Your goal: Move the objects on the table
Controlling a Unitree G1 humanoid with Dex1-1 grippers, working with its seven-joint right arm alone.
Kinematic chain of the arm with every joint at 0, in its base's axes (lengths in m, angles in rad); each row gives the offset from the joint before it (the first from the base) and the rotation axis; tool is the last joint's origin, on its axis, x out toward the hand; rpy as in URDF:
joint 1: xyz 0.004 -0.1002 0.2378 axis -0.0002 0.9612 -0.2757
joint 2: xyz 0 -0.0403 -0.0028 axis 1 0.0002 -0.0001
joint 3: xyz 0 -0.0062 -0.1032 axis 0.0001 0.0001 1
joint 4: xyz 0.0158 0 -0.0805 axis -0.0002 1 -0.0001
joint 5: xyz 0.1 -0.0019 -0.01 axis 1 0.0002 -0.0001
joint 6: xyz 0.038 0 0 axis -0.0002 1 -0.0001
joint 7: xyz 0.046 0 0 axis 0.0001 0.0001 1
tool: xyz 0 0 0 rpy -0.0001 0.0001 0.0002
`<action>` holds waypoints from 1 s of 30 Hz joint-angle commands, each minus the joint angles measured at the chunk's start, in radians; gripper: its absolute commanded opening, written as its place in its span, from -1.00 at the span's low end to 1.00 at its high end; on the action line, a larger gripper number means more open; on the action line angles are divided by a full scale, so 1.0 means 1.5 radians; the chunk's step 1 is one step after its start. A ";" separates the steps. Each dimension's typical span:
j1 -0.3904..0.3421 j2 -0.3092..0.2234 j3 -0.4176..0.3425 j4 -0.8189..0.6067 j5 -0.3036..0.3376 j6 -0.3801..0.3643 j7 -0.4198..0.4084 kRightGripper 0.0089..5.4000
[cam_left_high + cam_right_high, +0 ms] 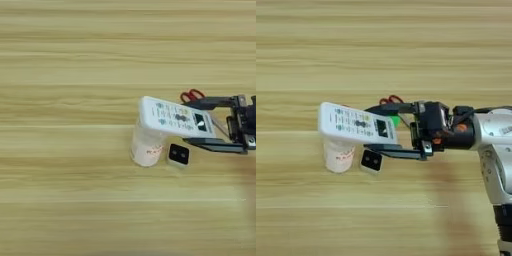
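Above the light wooden table (75, 75), the black two-fingered gripper (381, 129) clamps the white remote control (356, 124) over the clear plastic bottle (338, 156); its print is unreadable.

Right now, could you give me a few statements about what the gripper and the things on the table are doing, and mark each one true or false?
1. The right gripper holds the white remote control between its two black fingers. True.
2. The remote lies flat on the table, untouched. False: it is in the gripper, overlapping the clear plastic bottle in both views.
3. The small white box with black face sits just right of the bottle. True.
4. The red-handled scissors lie at the table's far left. False: they show just behind the gripper's upper finger.
5. The arm enters from the picture's left. False: it comes from the right.
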 commanded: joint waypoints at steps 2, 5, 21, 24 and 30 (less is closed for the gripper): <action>-0.021 -0.030 0.016 0.009 -0.038 -0.027 -0.016 0.07; -0.020 -0.034 0.034 0.032 -0.073 -0.043 -0.015 0.07; -0.024 -0.042 0.091 0.126 -0.158 -0.104 -0.012 0.07; -0.019 -0.042 0.095 0.121 -0.158 -0.105 -0.013 0.07; 0.002 -0.053 0.119 0.116 -0.169 -0.100 0.001 0.07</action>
